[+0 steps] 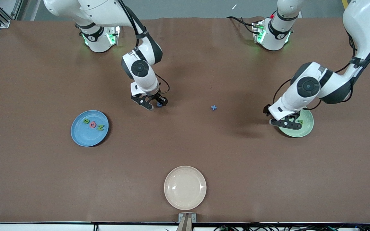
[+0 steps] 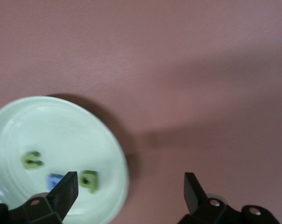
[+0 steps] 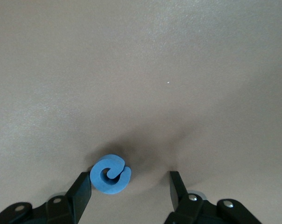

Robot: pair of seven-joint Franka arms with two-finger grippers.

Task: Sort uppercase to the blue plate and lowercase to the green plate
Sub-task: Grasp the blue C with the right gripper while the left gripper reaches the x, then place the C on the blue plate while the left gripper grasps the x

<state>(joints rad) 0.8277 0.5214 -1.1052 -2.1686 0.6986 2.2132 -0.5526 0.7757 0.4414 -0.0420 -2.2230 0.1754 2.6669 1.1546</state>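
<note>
Brown counter [image 1: 185, 150], two arms over it, letters partly sorted.

Right gripper [image 3: 130, 186] sits low near the counter's middle, jaws wide, the blue C [image 3: 110, 174] lying on the counter between them, close to one finger. Left gripper [image 2: 130, 191] hangs over the green plate [image 2: 61, 121] toward the left arm's end, jaws wide and empty; three letters lie in that plate. Blue plate [image 1: 79, 136], toward the right arm's end, holds B, G and N. Blue x [image 1: 214, 107] lies mid-counter. Cream plate [image 1: 185, 187] sits by the front edge.
</note>
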